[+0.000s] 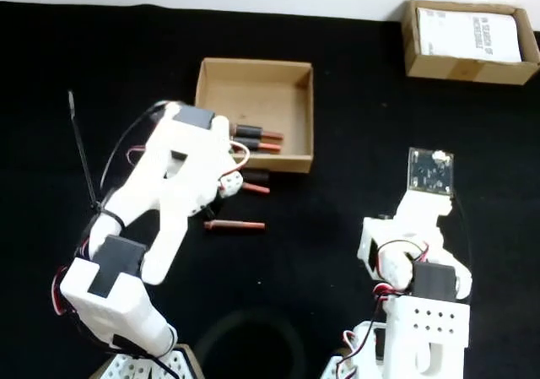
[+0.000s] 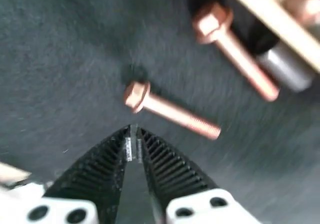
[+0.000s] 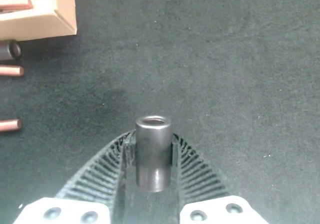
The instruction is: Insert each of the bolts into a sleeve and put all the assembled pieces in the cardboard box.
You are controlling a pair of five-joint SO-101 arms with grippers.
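The left gripper [image 2: 133,143] has its black ribbed jaws pressed together on nothing, its tips just short of the hex head of a loose copper-coloured bolt [image 2: 170,112] lying on the black table [image 2: 60,59]. That arm stretches forward towards the open brown cardboard box [image 1: 253,92].

The right gripper [image 3: 153,140] clamps a dark grey metal sleeve [image 3: 153,159] lengthwise, with the bore pointing away from the wrist. Its arm is folded back, well apart from the box.

Two sleeved bolts [image 1: 257,134] lie inside the box, and a bare bolt [image 1: 253,181] and an empty sleeve lie just outside its near wall.

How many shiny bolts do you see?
4. One bolt and another lie in the box; a third just outside it; a fourth by the left gripper. Its arm may hide more.
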